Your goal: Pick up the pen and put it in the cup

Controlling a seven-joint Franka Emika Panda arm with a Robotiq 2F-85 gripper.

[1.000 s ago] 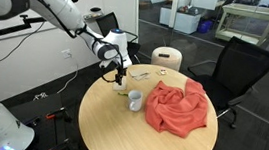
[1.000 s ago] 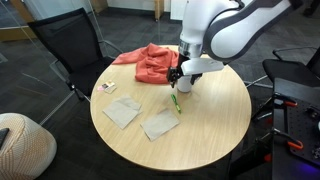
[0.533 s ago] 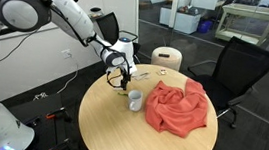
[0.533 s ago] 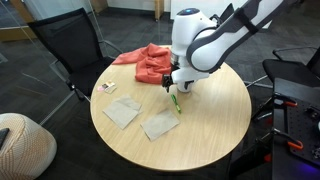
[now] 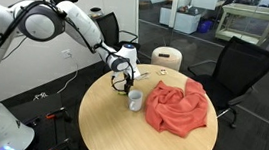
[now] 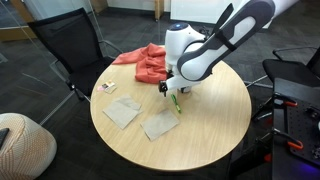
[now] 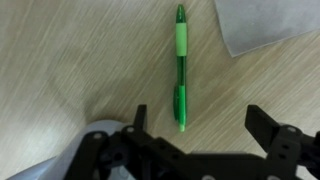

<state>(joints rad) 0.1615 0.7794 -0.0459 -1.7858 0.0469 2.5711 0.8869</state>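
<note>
A green pen (image 7: 181, 65) lies flat on the wooden table, pointing away from me in the wrist view. It also shows in an exterior view (image 6: 174, 102). My gripper (image 7: 200, 125) is open and empty, just above the table. The pen's near end lies between the fingers, closer to the left one. The gripper hangs right over the pen in an exterior view (image 6: 170, 92) and beside the cup (image 5: 134, 100) in an exterior view (image 5: 122, 80). The cup is a small white mug standing next to the coral-red cloth (image 5: 178, 106). My arm hides the cup in one exterior view.
The table (image 6: 215, 125) is round and wooden. Two grey napkins (image 6: 122, 112) (image 6: 160, 124) lie on it near the pen; one corner shows in the wrist view (image 7: 265, 25). A white cylinder with a tan top (image 5: 166, 57) and black chairs (image 5: 238, 66) stand around the table.
My arm has folded lower and the gripper has come down closer to the pen and table. The pen, cup and cloth have not moved.
</note>
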